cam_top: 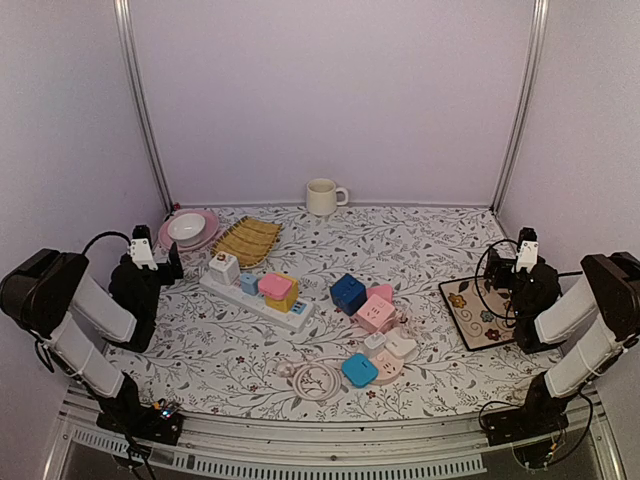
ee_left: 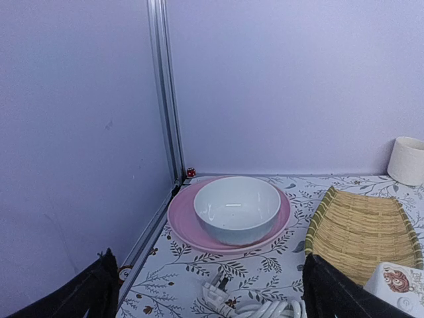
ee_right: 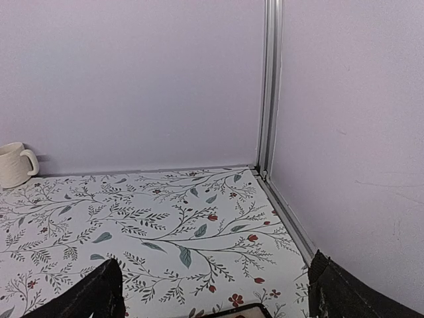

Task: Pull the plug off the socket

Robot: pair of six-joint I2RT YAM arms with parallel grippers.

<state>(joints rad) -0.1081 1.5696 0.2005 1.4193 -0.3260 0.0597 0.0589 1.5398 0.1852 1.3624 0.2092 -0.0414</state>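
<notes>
A white power strip, the socket (cam_top: 258, 298), lies left of centre on the floral table. Three plugs sit in it: a white cube adapter (cam_top: 223, 268), a small light-blue one (cam_top: 249, 284) and a pink-topped yellow one (cam_top: 278, 290). My left gripper (cam_top: 168, 262) hangs open just left of the strip's far end, apart from it. In the left wrist view the gripper (ee_left: 212, 301) is empty, with the white adapter (ee_left: 397, 285) at the lower right corner. My right gripper (cam_top: 505, 266) is open at the far right, and its wrist view (ee_right: 218, 301) shows bare table and the edge of the patterned coaster between the fingers.
A white bowl (ee_left: 236, 209) on a pink plate (ee_left: 182, 222), a bamboo tray (ee_left: 361, 232) and a mug (cam_top: 322, 196) stand at the back. Loose blue (cam_top: 348, 293) and pink (cam_top: 375, 312) adapters, a coiled cable (cam_top: 315, 378) and a patterned coaster (cam_top: 475, 310) lie right of the strip.
</notes>
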